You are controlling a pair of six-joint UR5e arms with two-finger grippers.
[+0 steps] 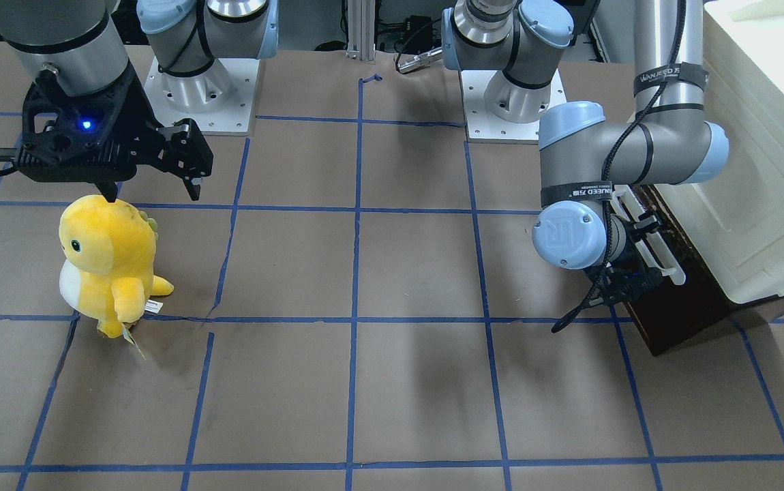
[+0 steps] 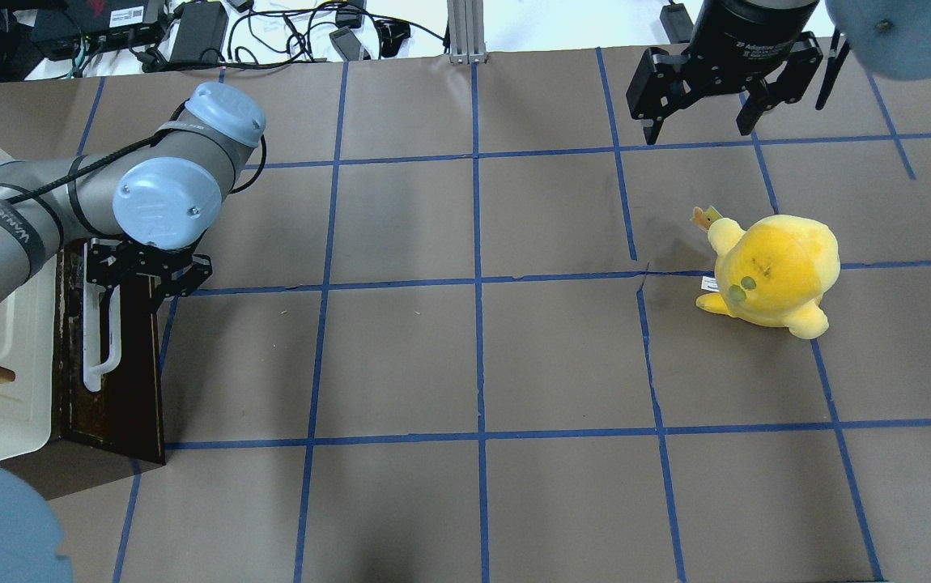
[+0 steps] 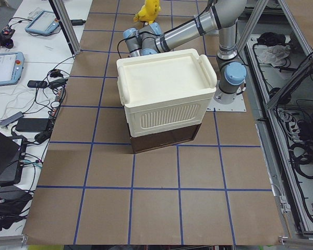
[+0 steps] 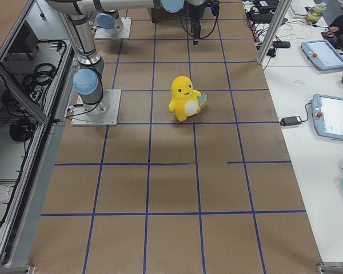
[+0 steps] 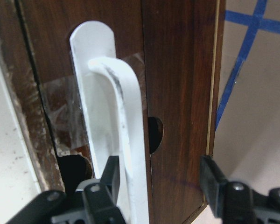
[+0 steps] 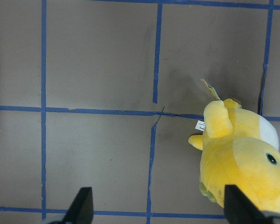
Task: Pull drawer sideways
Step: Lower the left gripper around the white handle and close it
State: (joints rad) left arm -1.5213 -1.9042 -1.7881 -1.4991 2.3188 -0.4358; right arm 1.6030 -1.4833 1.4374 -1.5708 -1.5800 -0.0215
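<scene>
While left pincer [image 5: 158, 164] straddles handle [image 5: 129, 140] of drawer [image 5: 177, 84], spread, right pincer [image 6: 158, 191] hangs spread near plush [image 6: 242, 163]; drawer interior hidden.

Drawer [image 2: 129, 364]: under the cabinet [image 3: 164, 94], at the table's [image 2: 474, 364] left end.
Plush toy [image 2: 773, 271]: on the table's right half, near the right gripper [image 2: 699, 134].

This is a robotics lab: two robot arms [image 1: 665, 146] bolted by metal base plates [image 1: 235, 109] to a table [image 2: 401, 219] papered brown and marked with a blue tape grid [image 2: 480, 356], an aluminium frame post [image 2: 465, 32], teach pendants [image 4: 334, 117] on a side bench, and tangled cables and power bricks [image 2: 287, 36].
</scene>
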